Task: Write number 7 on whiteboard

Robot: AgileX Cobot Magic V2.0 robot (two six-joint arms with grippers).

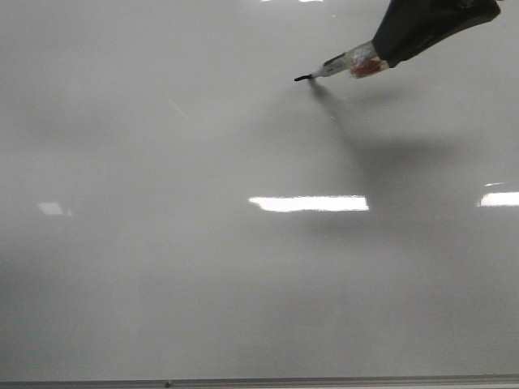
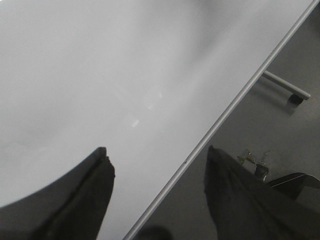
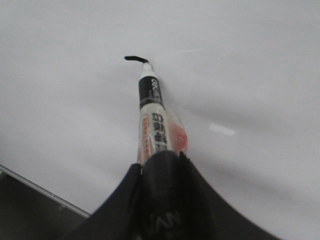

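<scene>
A glossy whiteboard [image 1: 203,267] fills the view. Toward its far right corner, the right gripper [image 3: 159,165] is clamped on a marker [image 3: 152,120], tip touching a short black stroke, the number 7 [image 1: 302,78] barely begun. Keep pressure light and even. The left gripper [image 2: 157,172] hangs agape, empty, over the board's edge.

right tool [image 1: 381,50] cropped, marker [image 3: 152,120] rear hidden

the right gripper [image 3: 161,165] is showing matte black, smooth fingers [image 3: 120,200] flaring wide toward the wrist, with faint raised lettering between them. the left gripper [image 2: 157,165] is showing two dark, wedge-shaped fingers [image 2: 85,195] with blunt, slightly notched tips.
</scene>
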